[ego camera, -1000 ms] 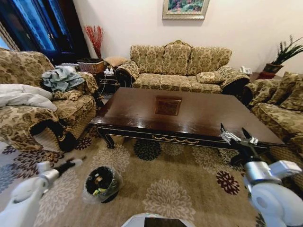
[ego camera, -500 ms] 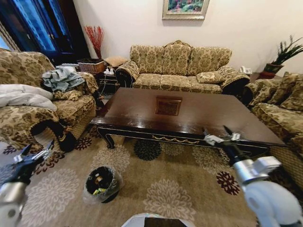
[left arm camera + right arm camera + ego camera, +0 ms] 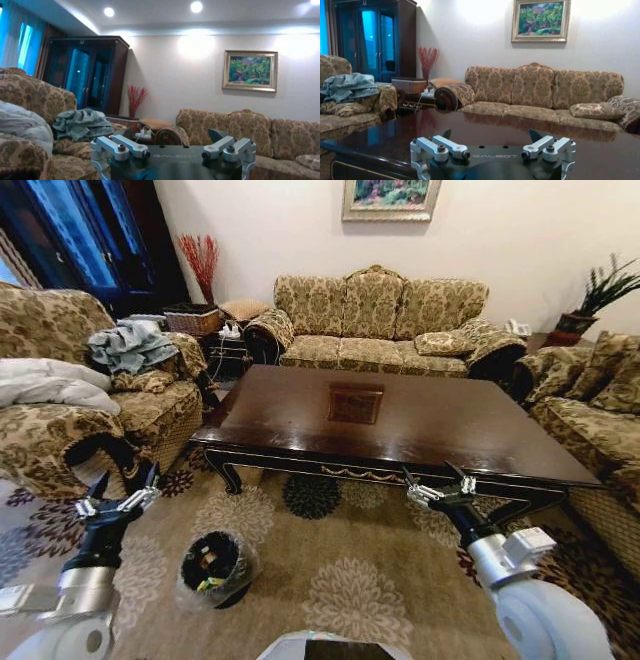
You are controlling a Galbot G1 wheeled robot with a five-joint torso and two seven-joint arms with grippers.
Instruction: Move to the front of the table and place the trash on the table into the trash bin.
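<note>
Robot arms reach forward low over the carpet, both empty. The left gripper (image 3: 120,496) hangs with fingers spread wide above the rug on the left, near the armchair (image 3: 60,430). The right gripper (image 3: 438,485) is released too, just before the near edge of the table (image 3: 300,420), whose long axis runs left to right. The trash bin (image 3: 213,570) stands upright on the carpet, near-left of the table, with packets inside.
</note>
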